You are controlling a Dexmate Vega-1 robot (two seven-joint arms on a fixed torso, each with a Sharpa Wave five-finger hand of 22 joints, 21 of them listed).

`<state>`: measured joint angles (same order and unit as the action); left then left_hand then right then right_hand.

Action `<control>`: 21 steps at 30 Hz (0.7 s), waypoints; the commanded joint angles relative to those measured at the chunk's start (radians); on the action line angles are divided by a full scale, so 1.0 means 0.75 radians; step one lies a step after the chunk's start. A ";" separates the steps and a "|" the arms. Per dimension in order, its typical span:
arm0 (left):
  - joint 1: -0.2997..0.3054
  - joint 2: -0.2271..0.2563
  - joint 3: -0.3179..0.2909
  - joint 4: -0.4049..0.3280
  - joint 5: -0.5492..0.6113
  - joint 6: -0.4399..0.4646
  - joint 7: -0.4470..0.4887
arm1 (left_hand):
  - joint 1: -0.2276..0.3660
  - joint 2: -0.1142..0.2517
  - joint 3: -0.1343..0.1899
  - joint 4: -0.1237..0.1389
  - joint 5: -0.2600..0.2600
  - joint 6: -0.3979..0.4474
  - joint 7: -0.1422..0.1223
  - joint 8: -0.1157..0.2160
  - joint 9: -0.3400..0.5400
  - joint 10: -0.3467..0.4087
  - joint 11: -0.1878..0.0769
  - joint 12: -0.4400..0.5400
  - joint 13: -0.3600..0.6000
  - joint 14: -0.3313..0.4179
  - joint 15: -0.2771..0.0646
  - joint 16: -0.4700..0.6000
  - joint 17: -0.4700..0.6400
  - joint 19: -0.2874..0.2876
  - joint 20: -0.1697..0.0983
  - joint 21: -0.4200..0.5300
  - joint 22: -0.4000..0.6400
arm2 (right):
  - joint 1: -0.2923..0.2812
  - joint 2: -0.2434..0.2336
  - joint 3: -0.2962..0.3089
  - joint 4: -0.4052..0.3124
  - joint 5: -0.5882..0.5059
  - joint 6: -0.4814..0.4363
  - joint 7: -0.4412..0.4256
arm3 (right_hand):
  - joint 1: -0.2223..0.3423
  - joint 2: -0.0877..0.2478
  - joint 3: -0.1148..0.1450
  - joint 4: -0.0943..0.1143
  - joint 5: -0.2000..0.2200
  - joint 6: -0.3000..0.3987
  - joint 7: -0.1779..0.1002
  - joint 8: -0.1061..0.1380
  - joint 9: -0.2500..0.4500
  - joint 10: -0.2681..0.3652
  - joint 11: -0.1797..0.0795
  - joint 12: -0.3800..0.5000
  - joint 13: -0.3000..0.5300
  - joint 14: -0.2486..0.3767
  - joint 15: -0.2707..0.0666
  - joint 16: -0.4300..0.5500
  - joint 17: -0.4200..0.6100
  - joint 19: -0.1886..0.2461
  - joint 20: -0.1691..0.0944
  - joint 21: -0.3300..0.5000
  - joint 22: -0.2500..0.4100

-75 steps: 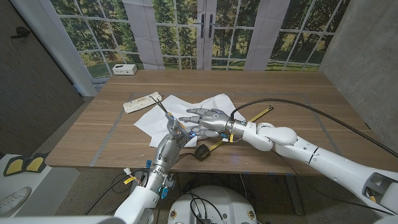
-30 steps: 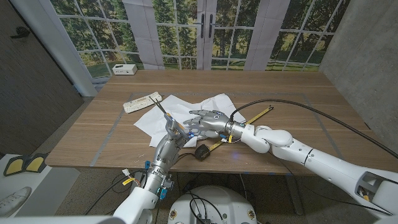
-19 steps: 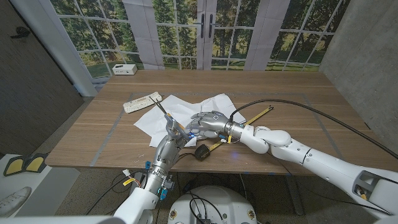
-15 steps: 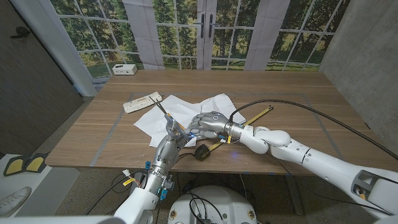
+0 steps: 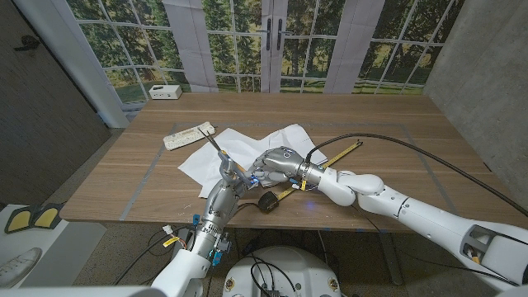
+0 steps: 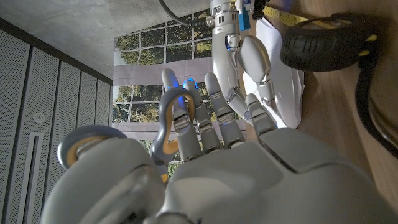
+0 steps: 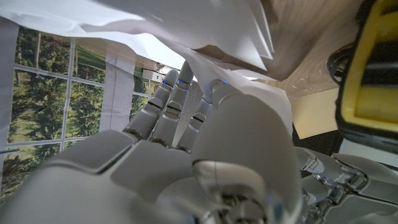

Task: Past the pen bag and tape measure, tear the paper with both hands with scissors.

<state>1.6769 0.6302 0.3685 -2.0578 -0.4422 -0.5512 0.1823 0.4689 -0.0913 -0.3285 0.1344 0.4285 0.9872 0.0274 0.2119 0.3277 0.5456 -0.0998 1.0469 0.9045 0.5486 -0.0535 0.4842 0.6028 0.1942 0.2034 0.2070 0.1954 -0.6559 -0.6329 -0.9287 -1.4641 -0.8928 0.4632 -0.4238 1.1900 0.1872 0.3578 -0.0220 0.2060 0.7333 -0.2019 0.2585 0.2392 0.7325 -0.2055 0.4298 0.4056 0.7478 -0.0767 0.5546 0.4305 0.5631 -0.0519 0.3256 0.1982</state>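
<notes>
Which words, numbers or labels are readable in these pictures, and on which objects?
None can be read.
Tape measure: the yellow tape's markings are too small to read.
White box at the table's far edge: no readable print.
Paper: looks blank.

Silver-grey hands (image 5: pixel 276 162), glossy white arm shells (image 5: pixel 429 216), black cable (image 5: pixel 412 147).

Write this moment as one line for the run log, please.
left robot hand: holds scissors | right robot hand: fingers curled on paper | tape measure: near table edge | paper: uncut
</notes>
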 commanded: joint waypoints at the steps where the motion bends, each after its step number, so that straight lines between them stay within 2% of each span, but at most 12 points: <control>1: -0.009 0.004 0.003 0.007 -0.012 -0.006 -0.017 | 0.001 0.011 -0.002 0.005 -0.004 -0.064 0.079 0.011 0.003 0.017 -0.008 0.009 0.003 -0.002 -0.054 0.003 -0.001 -0.004 0.003 -0.004 0.002 | -0.032 0.028 0.028 0.067 0.025 0.038 -0.213 | 0.017 -0.005 0.003 -0.002 -0.011 0.052 0.003 0.002 0.002 0.034 0.001 0.023 0.027 0.071 -0.215 0.027 0.047 0.023 -0.076 0.032 0.013; 5: -0.010 0.007 0.003 0.005 -0.014 -0.004 -0.020 | 0.000 0.013 -0.002 0.006 -0.004 -0.065 0.080 0.010 0.004 0.019 -0.006 0.008 -0.002 -0.002 -0.053 0.004 -0.001 -0.004 0.002 -0.004 0.002 | -0.047 0.038 0.045 0.077 0.045 0.044 -0.288 | 0.017 -0.014 -0.014 -0.013 -0.011 0.094 0.002 -0.001 -0.007 0.056 0.002 0.032 0.048 0.146 -0.215 0.058 0.116 0.029 -0.091 0.066 0.024; 11: -0.014 0.011 0.004 0.005 -0.018 0.000 -0.025 | 0.000 0.015 -0.002 0.006 -0.005 -0.064 0.079 0.011 0.005 0.018 -0.008 0.010 0.000 -0.001 -0.053 0.004 -0.002 -0.005 0.003 -0.004 0.001 | -0.060 0.043 0.059 0.070 0.032 0.017 -0.361 | 0.018 -0.016 -0.027 -0.022 -0.010 0.118 0.002 -0.005 -0.015 0.064 0.001 0.020 0.043 0.199 -0.214 0.089 0.173 0.021 -0.095 0.085 0.029; 12: -0.014 0.011 0.004 0.004 -0.017 0.000 -0.025 | 0.000 0.016 -0.002 0.006 -0.005 -0.065 0.079 0.010 0.005 0.019 -0.007 0.010 0.000 -0.001 -0.053 0.004 -0.002 -0.005 0.002 -0.004 0.001 | -0.061 0.043 0.061 0.068 0.027 0.009 -0.374 | 0.009 -0.018 -0.049 -0.024 -0.011 0.131 0.000 -0.012 -0.020 0.078 0.001 0.008 0.043 0.267 -0.210 0.155 0.260 0.024 -0.098 0.111 0.036; 15: -0.014 0.013 0.003 0.002 -0.016 0.004 -0.023 | 0.000 0.017 -0.002 0.006 -0.005 -0.063 0.079 0.011 0.006 0.018 -0.008 0.011 0.001 -0.001 -0.050 0.004 -0.002 -0.004 0.002 -0.004 0.001 | -0.066 0.047 0.074 0.067 0.036 -0.004 -0.408 | 0.012 -0.019 -0.073 -0.040 -0.007 0.145 -0.001 -0.027 -0.021 0.094 0.002 -0.014 0.068 0.304 -0.209 0.272 0.446 0.021 -0.106 0.160 0.053; 16: -0.014 0.015 0.003 0.000 -0.017 0.008 -0.023 | 0.000 0.017 -0.001 0.006 -0.006 -0.063 0.080 0.011 0.006 0.018 -0.008 0.012 0.001 -0.002 -0.051 0.004 -0.002 -0.004 0.002 -0.004 0.001 | -0.068 0.048 0.077 0.069 0.033 -0.010 -0.428 | 0.012 -0.019 -0.090 -0.048 -0.006 0.151 -0.002 -0.038 -0.019 0.105 0.002 -0.035 0.083 0.299 -0.205 0.366 0.607 0.013 -0.112 0.197 0.067; 18: -0.012 0.017 0.001 -0.005 -0.014 0.018 -0.016 | 0.000 0.017 -0.002 0.006 -0.006 -0.064 0.080 0.010 0.006 0.017 -0.007 0.013 0.002 -0.002 -0.049 0.005 -0.002 -0.005 0.002 -0.004 0.001 | -0.068 0.049 0.082 0.071 0.026 -0.019 -0.461 | 0.006 -0.009 -0.095 -0.044 -0.001 0.160 -0.002 -0.048 -0.018 0.117 0.002 -0.065 0.106 0.266 -0.202 0.473 0.827 0.005 -0.121 0.252 0.083; 21: -0.013 0.019 0.001 -0.008 -0.013 0.021 -0.016 | 0.000 0.018 -0.002 0.007 -0.007 -0.064 0.081 0.010 0.007 0.020 -0.006 0.011 -0.004 -0.002 -0.050 0.004 -0.003 -0.004 0.004 -0.004 0.001 | -0.072 0.049 0.091 0.072 0.021 -0.035 -0.510 | -0.002 -0.009 -0.097 -0.035 0.000 0.169 -0.002 -0.054 -0.016 0.130 0.002 -0.099 0.125 0.247 -0.199 0.588 1.049 -0.001 -0.128 0.315 0.094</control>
<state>1.6683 0.6382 0.3702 -2.0550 -0.4528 -0.5525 0.1675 0.4689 -0.0913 -0.3288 0.1339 0.4243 0.9872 0.0274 0.2119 0.3276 0.5456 -0.0998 1.0511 0.9003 0.5486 -0.0535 0.4842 0.5993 0.1942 0.2034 0.2070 0.1953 -0.6982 -0.6024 -0.8828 -1.4153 -0.8695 0.4689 -0.6905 1.1953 0.1817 0.2870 -0.0535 0.1980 0.8471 -0.2056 0.2238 0.2235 0.8186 -0.2053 0.3717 0.4833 0.9521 -0.1409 0.9328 1.0930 0.5731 -0.0551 0.5246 0.2600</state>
